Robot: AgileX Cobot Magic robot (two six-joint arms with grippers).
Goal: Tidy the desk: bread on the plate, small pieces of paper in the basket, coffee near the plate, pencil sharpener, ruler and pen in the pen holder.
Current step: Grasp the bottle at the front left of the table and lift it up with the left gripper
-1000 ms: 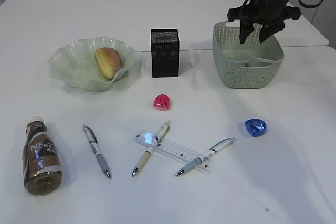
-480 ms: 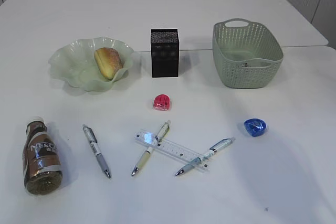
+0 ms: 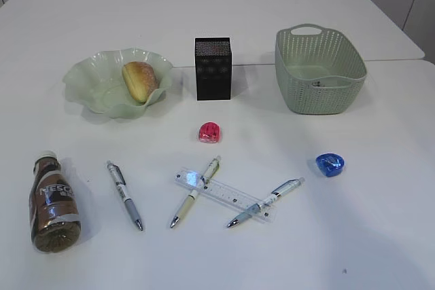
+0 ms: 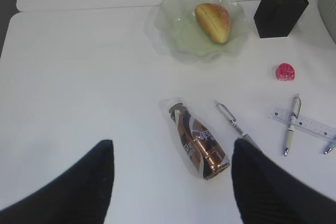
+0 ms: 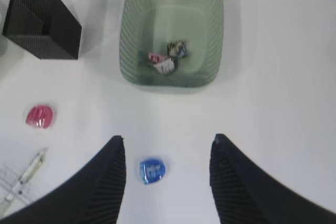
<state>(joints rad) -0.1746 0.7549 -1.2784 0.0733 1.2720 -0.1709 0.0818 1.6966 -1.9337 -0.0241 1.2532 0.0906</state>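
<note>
The bread (image 3: pixel 140 79) lies on the pale green plate (image 3: pixel 88 76). The coffee bottle (image 3: pixel 53 203) lies on its side at front left. The black pen holder (image 3: pixel 213 68) stands mid-table. The green basket (image 3: pixel 319 69) holds small pieces of paper (image 5: pixel 167 59). A pink sharpener (image 3: pixel 209 132) and a blue sharpener (image 3: pixel 330 164) lie on the table. A clear ruler (image 3: pixel 224 195) lies across two pens (image 3: pixel 196 191) (image 3: pixel 266 202); a third pen (image 3: pixel 125 195) lies left. Both grippers are out of the exterior view. My left gripper (image 4: pixel 172 150) is open high above the bottle (image 4: pixel 198 140). My right gripper (image 5: pixel 167 145) is open above the blue sharpener (image 5: pixel 152 170).
The table's far edge and a second white surface lie behind the basket. The plate (image 4: pixel 181 35) and pen holder (image 4: pixel 280 9) show in the left wrist view, the basket (image 5: pixel 131 35) and pen holder (image 5: pixel 42 26) in the right wrist view.
The right arm, which hung over the basket a second ago, has risen and left the exterior view. The objects on the table have not moved.
</note>
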